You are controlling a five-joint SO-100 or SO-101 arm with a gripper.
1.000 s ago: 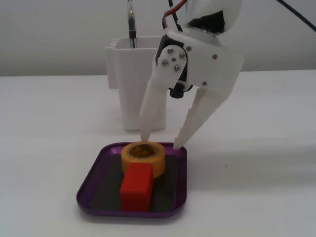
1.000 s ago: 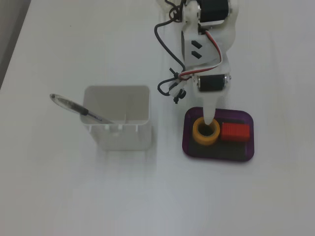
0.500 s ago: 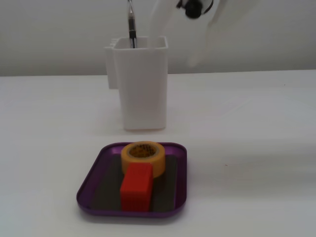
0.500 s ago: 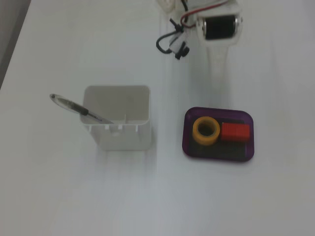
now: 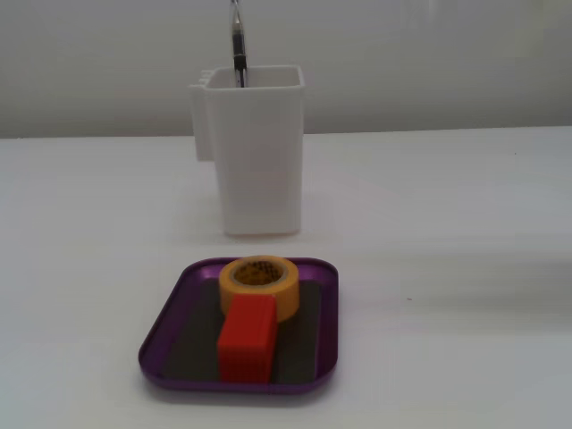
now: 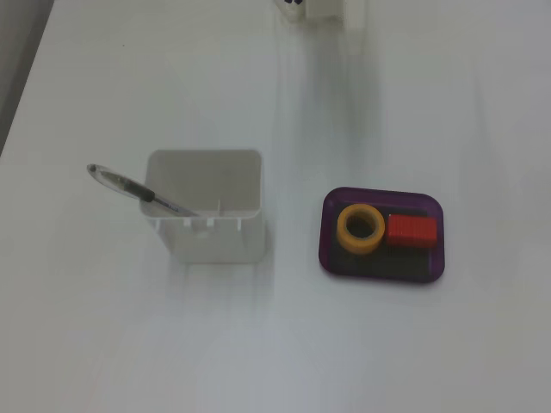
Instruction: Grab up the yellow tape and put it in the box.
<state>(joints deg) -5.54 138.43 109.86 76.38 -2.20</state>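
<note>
The yellow tape [image 5: 290, 295] lies flat inside the purple box [image 5: 176, 308], at the back of its dark floor. It touches a red block [image 5: 248, 340] that stands in front of it. In the other fixed view, from above, the tape [image 6: 344, 231] is in the left half of the box [image 6: 328, 251] and the red block [image 6: 411, 231] is to its right. The gripper does not show in the front view. From above, only a part of it shows at the top edge.
A tall white container [image 5: 259, 152] stands behind the box with a pen [image 5: 238, 45] leaning in it. From above, the container [image 6: 215, 245] is to the left of the box and the pen [image 6: 129, 183] sticks out to the left. The table is white.
</note>
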